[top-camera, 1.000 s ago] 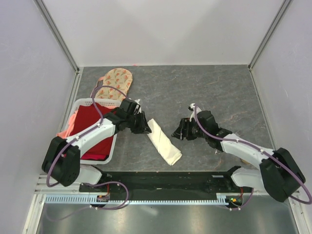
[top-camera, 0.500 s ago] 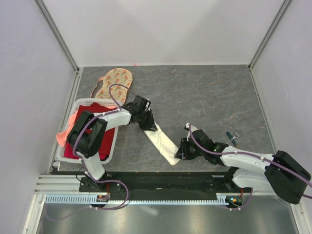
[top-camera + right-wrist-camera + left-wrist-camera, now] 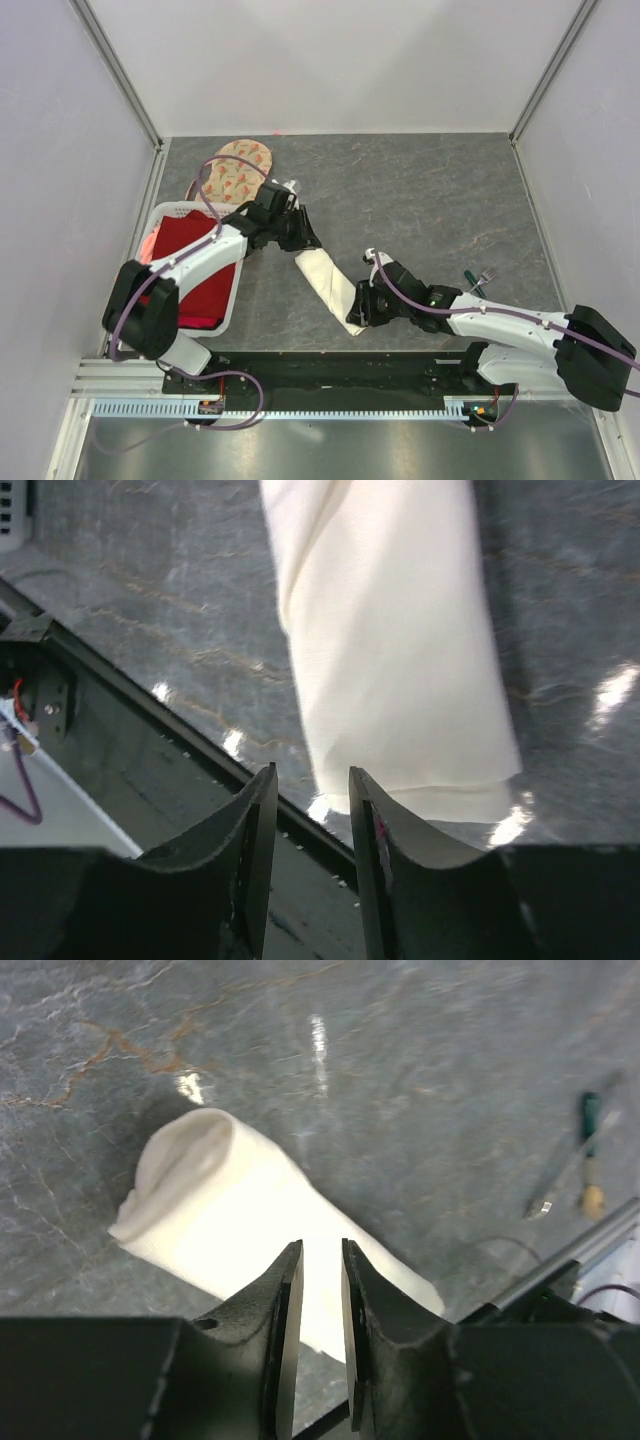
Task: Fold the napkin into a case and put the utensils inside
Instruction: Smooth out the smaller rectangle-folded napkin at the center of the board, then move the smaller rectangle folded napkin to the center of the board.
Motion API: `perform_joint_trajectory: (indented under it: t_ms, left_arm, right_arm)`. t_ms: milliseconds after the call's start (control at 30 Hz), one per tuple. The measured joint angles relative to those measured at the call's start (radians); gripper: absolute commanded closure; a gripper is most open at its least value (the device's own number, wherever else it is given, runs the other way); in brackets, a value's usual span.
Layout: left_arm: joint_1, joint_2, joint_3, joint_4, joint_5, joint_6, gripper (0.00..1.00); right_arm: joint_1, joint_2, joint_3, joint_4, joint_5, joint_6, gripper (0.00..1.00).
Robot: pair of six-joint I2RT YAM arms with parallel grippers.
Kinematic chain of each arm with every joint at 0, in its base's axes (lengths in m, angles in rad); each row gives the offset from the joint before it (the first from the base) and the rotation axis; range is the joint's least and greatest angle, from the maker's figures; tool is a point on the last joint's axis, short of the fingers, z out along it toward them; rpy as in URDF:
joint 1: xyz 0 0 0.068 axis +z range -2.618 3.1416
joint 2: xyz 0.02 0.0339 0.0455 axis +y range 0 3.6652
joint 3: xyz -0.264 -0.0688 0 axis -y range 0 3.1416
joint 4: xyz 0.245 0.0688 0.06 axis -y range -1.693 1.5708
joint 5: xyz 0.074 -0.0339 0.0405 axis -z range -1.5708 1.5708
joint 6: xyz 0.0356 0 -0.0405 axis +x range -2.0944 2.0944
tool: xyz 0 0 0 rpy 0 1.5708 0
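Right tool has swung in to the near end of the case, diagonal on the tabletop; left tool at its far end. Both sets of jaws narrowly parted, grip unclear. Pinching only the top layer should open a pocket.

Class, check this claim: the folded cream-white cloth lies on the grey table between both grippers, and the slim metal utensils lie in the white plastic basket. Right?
Wrong in one respect: the slim metal utensils lie on the grey table, beside the right arm, not in the white plastic basket. The top external view shows it; the rest holds.
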Motion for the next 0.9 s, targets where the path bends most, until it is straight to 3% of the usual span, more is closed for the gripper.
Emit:
perform_joint_trajectory:
  t_ms: [233,367,400,633,900]
  left_arm:
    - [0.0,-0.203,-0.136,-0.005,0.007,-0.001,0.7]
    - [0.0,-0.305,-0.216,-0.018,0.007,-0.007,0.7]
    - [0.0,-0.343,-0.245,-0.019,0.007,-0.016,0.69]
    - [-0.002,-0.666,-0.42,-0.029,0.008,-0.084,0.69]
    - [-0.002,-0.843,-0.471,-0.063,0.042,-0.123,0.68]
  right_arm:
    - [0.161,0.088,0.005,0.087,-0.005,0.07,0.57]
    - [0.244,0.245,0.092,0.093,0.041,0.119,0.39]
    - [0.257,0.281,0.119,0.094,0.069,0.143,0.34]
    - [0.288,0.434,0.236,0.089,0.341,0.35,0.29]
    - [0.269,0.586,0.403,0.005,0.584,0.396,0.25]
